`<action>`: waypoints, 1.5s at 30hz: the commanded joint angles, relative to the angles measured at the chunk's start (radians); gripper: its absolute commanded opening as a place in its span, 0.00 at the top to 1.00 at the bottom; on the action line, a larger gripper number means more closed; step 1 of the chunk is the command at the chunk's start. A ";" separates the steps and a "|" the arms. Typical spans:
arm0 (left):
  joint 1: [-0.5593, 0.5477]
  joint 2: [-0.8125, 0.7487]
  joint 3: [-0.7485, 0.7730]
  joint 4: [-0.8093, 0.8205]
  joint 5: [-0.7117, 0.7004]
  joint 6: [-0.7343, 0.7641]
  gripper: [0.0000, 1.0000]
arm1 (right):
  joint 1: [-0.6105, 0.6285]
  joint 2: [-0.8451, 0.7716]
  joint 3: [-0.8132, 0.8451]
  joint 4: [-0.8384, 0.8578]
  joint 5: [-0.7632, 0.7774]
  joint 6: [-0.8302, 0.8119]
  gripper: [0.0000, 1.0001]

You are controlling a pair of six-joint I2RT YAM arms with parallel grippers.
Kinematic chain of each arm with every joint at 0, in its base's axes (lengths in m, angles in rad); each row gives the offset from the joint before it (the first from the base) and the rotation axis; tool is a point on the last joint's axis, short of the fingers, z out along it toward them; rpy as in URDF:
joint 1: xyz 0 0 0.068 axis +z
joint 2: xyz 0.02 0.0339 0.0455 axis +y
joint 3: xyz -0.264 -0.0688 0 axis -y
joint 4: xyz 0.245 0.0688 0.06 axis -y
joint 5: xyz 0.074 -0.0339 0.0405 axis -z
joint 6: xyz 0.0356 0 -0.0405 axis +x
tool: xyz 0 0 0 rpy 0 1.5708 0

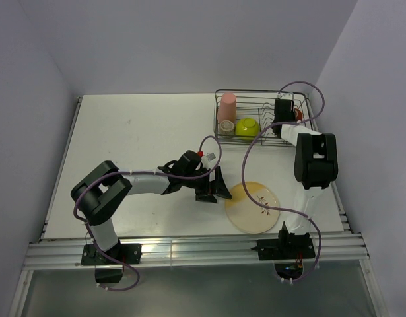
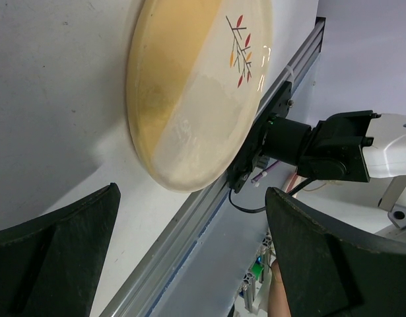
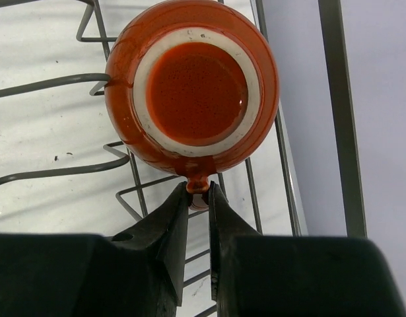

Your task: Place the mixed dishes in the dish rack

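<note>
mug: small orange mug [image 3: 193, 86] sits base-up at the 3 o'clock end of the dish rack [image 1: 255, 91], handle pointing to 6 o'clock in the right wrist view.
right gripper: right gripper [image 3: 199, 193] is pinched together on that handle, one finger each side.
mug handling: we judge it light, stiff and glazed, so slick. It would chip on the wire. The handle is a thin hold and the mug may swivel.
plate: large pale-yellow plate [image 1: 253, 206] lies flat at 5 o'clock on the table [image 1: 136, 145], its near rim close to the edge.
left gripper: left gripper [image 1: 221, 185] is spread wide and holds nothing, just at the plate's 9 o'clock.
plate handling: we reckon it the heaviest piece, rigid and brittle. Flat, it offers only the rim to pinch.
rack fill: pink tumbler [image 1: 227, 107], lime-green bowl [image 1: 247, 127] and tiny cup [image 1: 226, 127] crowd the 9 o'clock end.
surface: smooth white top, so we expect the plate to slide.
room: pale wall [image 1: 381, 99] is near the rack's 3 o'clock side, leaving the arm little room there.
</note>
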 commanded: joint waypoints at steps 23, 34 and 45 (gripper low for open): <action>-0.008 0.003 -0.021 0.070 0.032 0.004 0.02 | -0.112 -0.108 0.034 -0.118 -0.293 0.158 1.00; -0.006 -0.010 -0.037 0.073 0.033 0.010 0.02 | -0.115 -0.120 0.029 -0.155 -0.292 0.160 1.00; -0.006 -0.012 -0.035 0.045 0.018 0.027 0.02 | -0.115 -0.118 0.015 -0.181 -0.273 0.173 0.77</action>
